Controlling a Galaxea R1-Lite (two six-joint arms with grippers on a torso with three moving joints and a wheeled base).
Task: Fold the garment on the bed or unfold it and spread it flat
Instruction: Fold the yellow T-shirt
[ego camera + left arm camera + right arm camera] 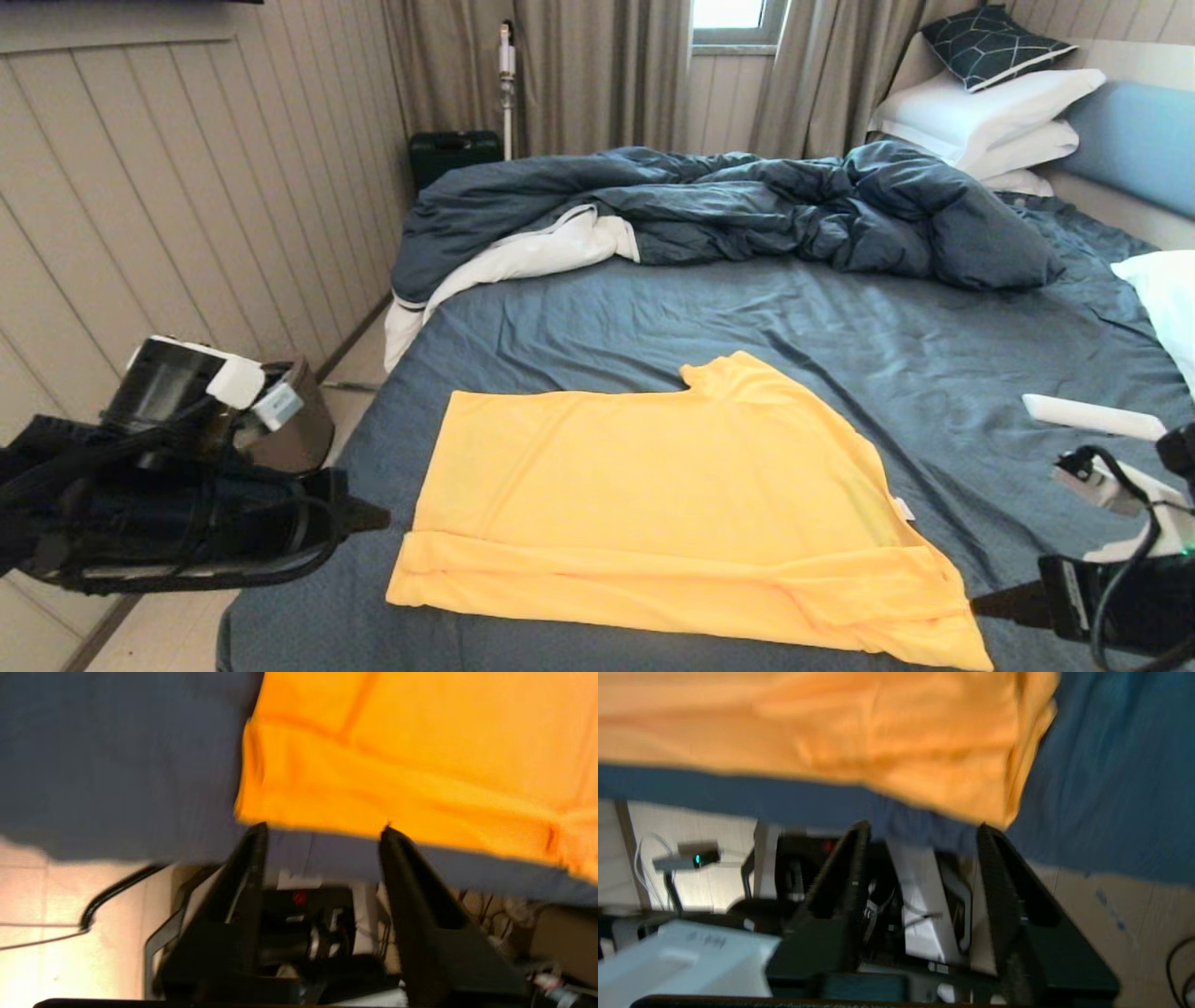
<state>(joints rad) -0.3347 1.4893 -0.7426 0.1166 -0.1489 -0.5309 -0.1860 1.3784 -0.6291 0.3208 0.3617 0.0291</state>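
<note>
The yellow T-shirt point(653, 504), lower centre on the bed point(840, 336), looks thin, limp, slippery; pinch its near corners. Left tool point(322, 830) and right tool point(920, 828) gape empty beside them.

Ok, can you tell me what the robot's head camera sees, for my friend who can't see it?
A yellow T-shirt lies folded on a dark blue bed, near its front edge. The left hand and right hand sit just off its two near corners, holding nothing. A rumpled duvet and white pillows lie behind.
</note>
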